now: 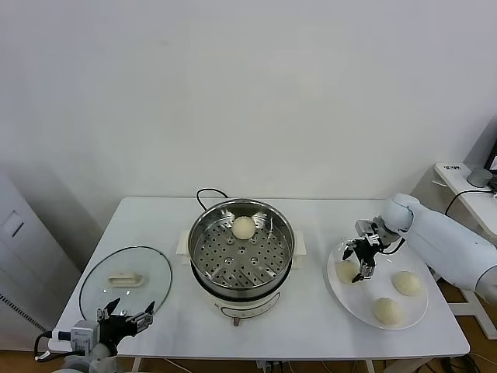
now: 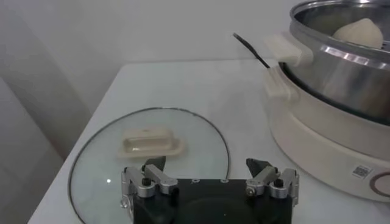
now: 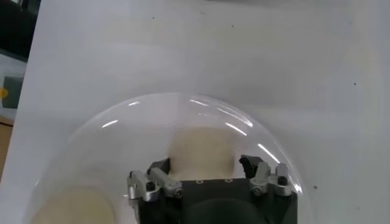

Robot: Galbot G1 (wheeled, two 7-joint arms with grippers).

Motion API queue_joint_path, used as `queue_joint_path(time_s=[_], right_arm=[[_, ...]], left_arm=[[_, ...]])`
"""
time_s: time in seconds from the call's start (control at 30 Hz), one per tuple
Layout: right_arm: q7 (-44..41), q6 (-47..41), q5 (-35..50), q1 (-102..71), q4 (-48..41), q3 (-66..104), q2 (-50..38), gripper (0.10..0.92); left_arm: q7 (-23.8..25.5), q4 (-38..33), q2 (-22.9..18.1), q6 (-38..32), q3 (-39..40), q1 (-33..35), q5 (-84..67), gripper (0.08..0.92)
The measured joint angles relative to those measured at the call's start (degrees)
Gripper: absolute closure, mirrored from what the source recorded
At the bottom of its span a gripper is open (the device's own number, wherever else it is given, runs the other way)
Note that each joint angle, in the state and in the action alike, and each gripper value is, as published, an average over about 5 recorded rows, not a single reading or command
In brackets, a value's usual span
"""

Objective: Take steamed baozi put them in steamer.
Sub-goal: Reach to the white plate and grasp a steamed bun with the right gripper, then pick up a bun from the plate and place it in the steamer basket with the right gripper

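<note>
- Right gripper (image 1: 362, 256) hangs right of centre in the head view, jaws open astride the nearest pale cream round dough bun (image 1: 346, 271) on the flat white round plate (image 1: 415, 315)
- Lower squarely over it, then close gently; soft dough probably dents
- Two more buns (image 1: 405, 283) wait lower right; one bun (image 1: 244, 227) sits in the shiny round stainless-steel steamer (image 1: 241, 245) at centre
- Left gripper (image 1: 124, 319) idles lower left, jaws open, over the round glass lid (image 1: 93, 280) on the white counter (image 1: 163, 217)

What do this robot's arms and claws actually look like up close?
The right arm is a smooth, rounded white shell. Both the right gripper and left gripper are black, with two short fingers on silver metal hinges with dark screws. A black cable trails near the left wrist.
</note>
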Motion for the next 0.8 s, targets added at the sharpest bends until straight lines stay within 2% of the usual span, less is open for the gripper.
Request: queue_joint_path(time_s=[0.17, 0.47, 0.8], right_arm=[[-0.28, 0.28, -0.46, 0.02, 0.58, 0.29, -0.42, 0.495], [-1.66, 0.19, 0.5, 2.68, 2.6, -1.4, -2.24, 0.499], [-4.43, -3.14, 11.38, 18.39, 8.36, -14.12, -4.35, 0.499]], left_arm=[[-0.01, -0.09, -0.02, 0.0, 0.01, 0.08, 0.24, 0.177], [-0.18, -0.62, -0.07, 0.13, 0.22, 0.05, 0.42, 0.177], [0.08, -1.17, 0.27, -0.08, -0.19, 0.77, 0.33, 0.177]])
